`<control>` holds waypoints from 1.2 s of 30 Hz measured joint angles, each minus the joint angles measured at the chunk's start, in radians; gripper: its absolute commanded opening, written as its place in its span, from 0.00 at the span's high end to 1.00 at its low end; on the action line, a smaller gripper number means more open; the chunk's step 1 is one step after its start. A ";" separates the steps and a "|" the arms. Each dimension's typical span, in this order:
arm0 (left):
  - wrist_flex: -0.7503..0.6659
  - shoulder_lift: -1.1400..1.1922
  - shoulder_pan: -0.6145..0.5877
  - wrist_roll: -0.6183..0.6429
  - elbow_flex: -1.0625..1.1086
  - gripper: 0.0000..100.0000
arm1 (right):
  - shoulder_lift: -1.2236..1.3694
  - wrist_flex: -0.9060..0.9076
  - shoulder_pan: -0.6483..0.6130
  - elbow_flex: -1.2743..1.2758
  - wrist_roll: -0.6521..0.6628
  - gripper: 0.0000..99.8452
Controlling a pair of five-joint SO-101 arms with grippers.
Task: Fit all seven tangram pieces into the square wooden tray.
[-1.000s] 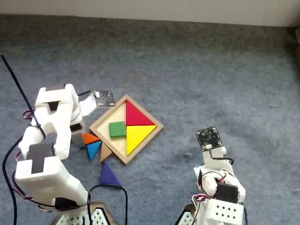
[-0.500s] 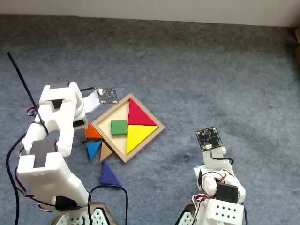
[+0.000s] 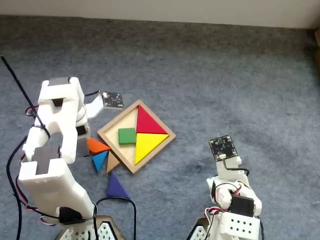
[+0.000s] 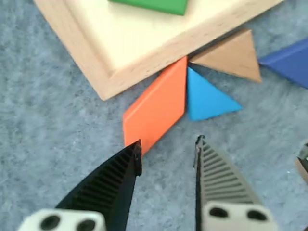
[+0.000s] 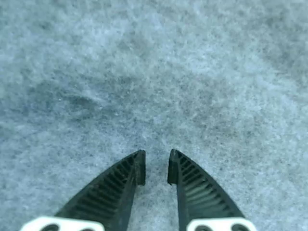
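Observation:
The square wooden tray (image 3: 162,134) lies turned like a diamond, holding a red triangle (image 3: 146,122), a yellow triangle (image 3: 145,145) and a green square (image 3: 127,135). Outside its near-left edge lie an orange parallelogram (image 3: 96,145) (image 4: 156,106), a light blue triangle (image 3: 100,159) (image 4: 207,98) and a brown triangle (image 3: 113,161) (image 4: 228,55). A dark blue triangle (image 3: 116,186) (image 4: 288,60) lies nearer the front. My left gripper (image 4: 167,148) hovers open just over the orange piece's outer corner, holding nothing. My right gripper (image 5: 155,168) points at bare carpet, fingers a narrow gap apart and empty.
Everything rests on grey-blue carpet (image 3: 225,75). The left arm's white body (image 3: 55,125) stands right beside the loose pieces. The right arm (image 3: 227,175) sits folded at the front right, well away from the tray. A black cable (image 3: 17,85) runs along the far left.
The left arm swung a little toward the tray and back out to the left; the tray ended up slightly to the right. The right arm kept still.

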 measured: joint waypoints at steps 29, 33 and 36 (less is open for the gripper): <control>-0.227 0.020 0.101 0.011 0.041 0.71 | 0.000 0.000 0.000 0.000 0.000 0.91; -0.238 0.020 0.086 0.006 0.051 0.71 | 0.000 0.000 0.000 0.000 0.000 0.91; -0.238 0.020 0.052 0.006 0.054 0.71 | 0.000 0.000 0.000 0.000 0.000 0.91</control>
